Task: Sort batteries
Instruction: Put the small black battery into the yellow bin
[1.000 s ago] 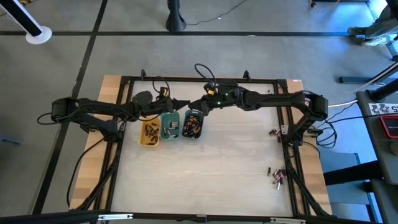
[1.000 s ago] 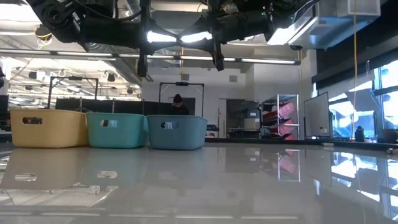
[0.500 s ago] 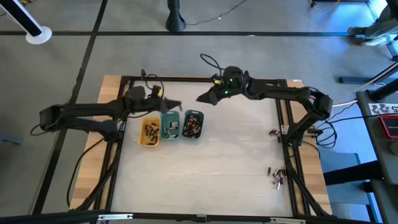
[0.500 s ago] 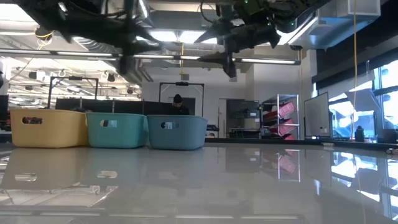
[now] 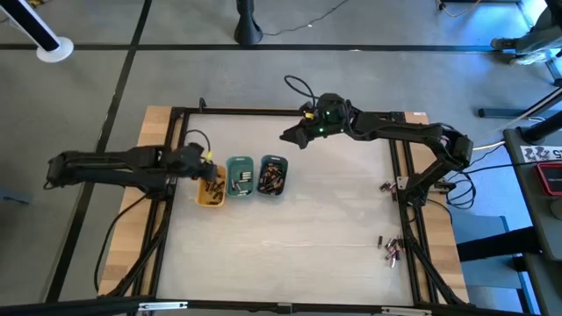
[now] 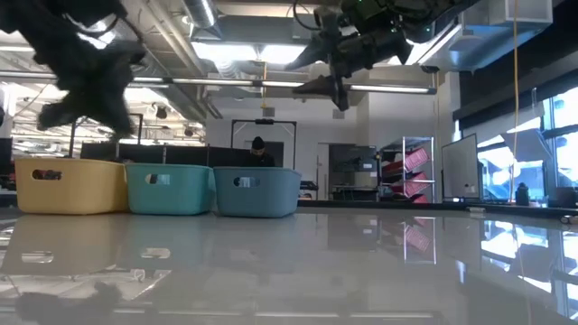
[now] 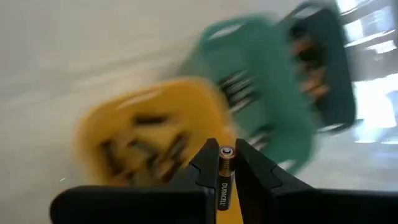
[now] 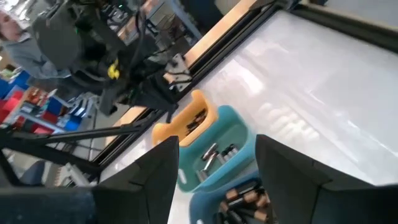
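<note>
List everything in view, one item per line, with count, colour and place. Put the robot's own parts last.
Yellow tray: one, leftmost of the row, batteries inside.
Green tray: one, middle, batteries inside.
Grey-blue tray: one, rightmost, batteries inside.
Loose batteries: a few, dark, by the table's right edge.
Table: one, pale top.
People: at least two, one in dark clothes, far behind the trays, one in grey-blue, beyond the table's left side.
Left gripper: shut on a battery, above the yellow tray.
Right gripper: open, raised behind the grey-blue tray.

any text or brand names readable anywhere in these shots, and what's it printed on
"DURACELL": printed lengthwise on the battery clamped in the left gripper, left wrist view.
White panel with dark marks at the right edge of the high view: too small to read.
Batteries in the yellow tray, green tray and grey-blue tray: any print is too small or blurred to read.
</note>
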`<state>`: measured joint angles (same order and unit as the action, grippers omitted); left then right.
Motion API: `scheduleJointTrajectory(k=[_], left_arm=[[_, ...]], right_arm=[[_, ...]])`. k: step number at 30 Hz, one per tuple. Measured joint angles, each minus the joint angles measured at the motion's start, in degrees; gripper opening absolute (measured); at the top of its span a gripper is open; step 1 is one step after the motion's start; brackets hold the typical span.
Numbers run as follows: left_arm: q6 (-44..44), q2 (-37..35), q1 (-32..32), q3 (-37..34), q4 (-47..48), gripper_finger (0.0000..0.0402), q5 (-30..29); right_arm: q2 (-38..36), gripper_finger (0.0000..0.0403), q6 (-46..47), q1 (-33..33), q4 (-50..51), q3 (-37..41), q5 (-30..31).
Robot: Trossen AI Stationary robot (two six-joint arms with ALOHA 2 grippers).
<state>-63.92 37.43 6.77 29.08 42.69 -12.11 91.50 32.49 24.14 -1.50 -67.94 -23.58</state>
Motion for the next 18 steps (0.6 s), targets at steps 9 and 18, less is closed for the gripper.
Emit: scheduleJointTrajectory(k=[9, 18], left_arm=[[-1.2, 5.7, -0.7, -0.1, 5.2, 0.0061, -1.6], [6.5, 7.2, -0.6, -0.1, 1.6, 0.0129, -1.6]], right_arm=[[0.0, 0.0212, 0.0, 1.1, -0.2, 0.0, 1.6], [0.0, 0.0212, 0.1, 1.1, 0.0, 0.0, 2.1]])
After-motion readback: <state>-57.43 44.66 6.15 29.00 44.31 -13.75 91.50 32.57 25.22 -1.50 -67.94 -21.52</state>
